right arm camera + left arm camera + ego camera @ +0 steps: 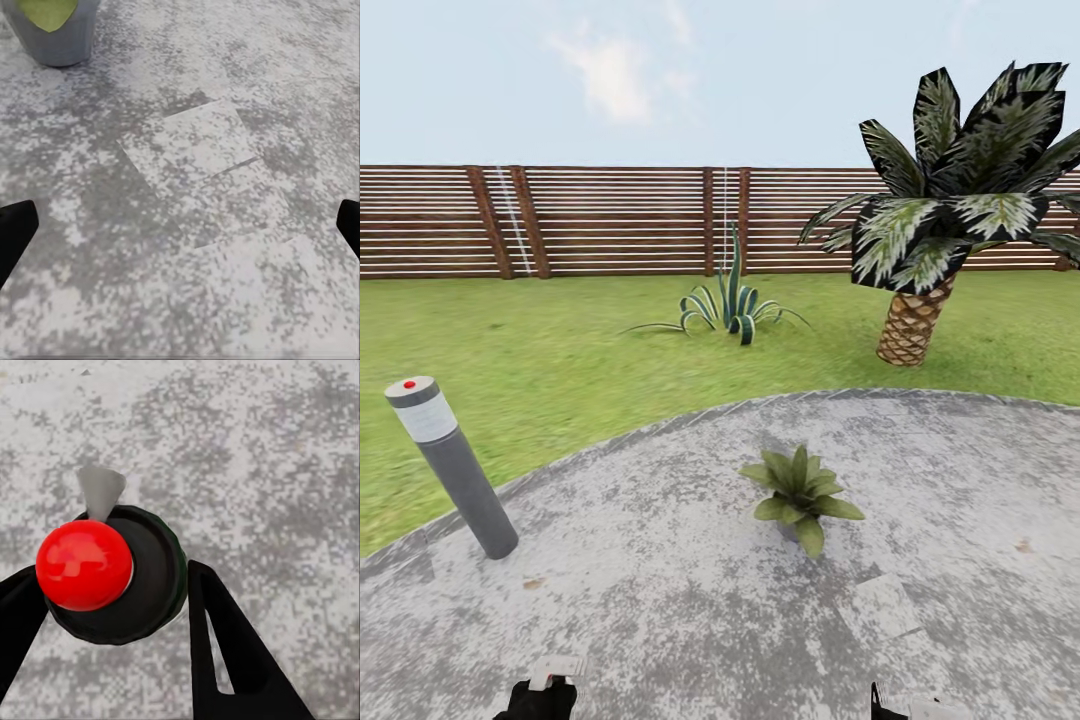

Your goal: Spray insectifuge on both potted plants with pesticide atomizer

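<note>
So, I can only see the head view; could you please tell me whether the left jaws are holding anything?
Observer: Yes, the left jaws are closed on the atomizer, with one finger on each side of its black cap.
Operator: Thank you. And the right jaws?
Observer: They are wide open, with bare paving between them.
Operator: Is a plant near them?
Observer: A grey pot with a green leaf over its rim stands on the paving ahead of the right jaws.
</note>
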Controlling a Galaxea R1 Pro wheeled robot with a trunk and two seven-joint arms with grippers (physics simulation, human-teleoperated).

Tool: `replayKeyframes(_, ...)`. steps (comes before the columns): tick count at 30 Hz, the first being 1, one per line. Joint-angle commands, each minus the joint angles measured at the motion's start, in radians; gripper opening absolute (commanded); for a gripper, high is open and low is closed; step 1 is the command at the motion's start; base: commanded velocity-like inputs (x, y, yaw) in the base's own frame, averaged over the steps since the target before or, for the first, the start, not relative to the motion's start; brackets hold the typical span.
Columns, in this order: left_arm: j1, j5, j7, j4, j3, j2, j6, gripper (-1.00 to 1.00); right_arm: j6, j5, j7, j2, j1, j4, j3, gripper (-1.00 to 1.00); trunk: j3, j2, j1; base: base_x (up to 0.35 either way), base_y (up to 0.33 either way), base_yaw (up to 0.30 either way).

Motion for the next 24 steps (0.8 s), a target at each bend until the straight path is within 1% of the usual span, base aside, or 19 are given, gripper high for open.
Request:
replayKeyframes(1,-0.001,-0.002,-0.003,0.001,0.000,0.000,-0.003,-1.00,-0.002,0.011,-0.007,0.000,-0.001,0.001,-0.004,1.00,-0.001,0.000,0.000,0.000,0.299,0.000)
replayKeyframes(13,-0.001,-0.002,-0.003,0.001,0.000,0.000,-0.003,-1.00,-0.002,0.011,-0.008,0.000,-0.001,0.001,-0.004,1.00,-0.001,0.000,0.000,0.065,0.303,-0.007)
replayKeyframes(16,-0.001,-0.002,-0.003,0.001,0.000,0.000,-0.003,-1.00,-0.002,0.011,-0.008,0.000,-0.001,0.001,-0.004,1.00,-0.001,0.000,0.000,0.092,0.303,-0.207)
replayKeyframes(24,-0.001,-0.002,-0.003,0.001,0.000,0.000,-0.003,-1.00,-0.002,0.011,-0.008,0.000,-0.001,0.001,-0.004,1.00,-0.001,0.000,0.000,0.101,0.303,-0.292)
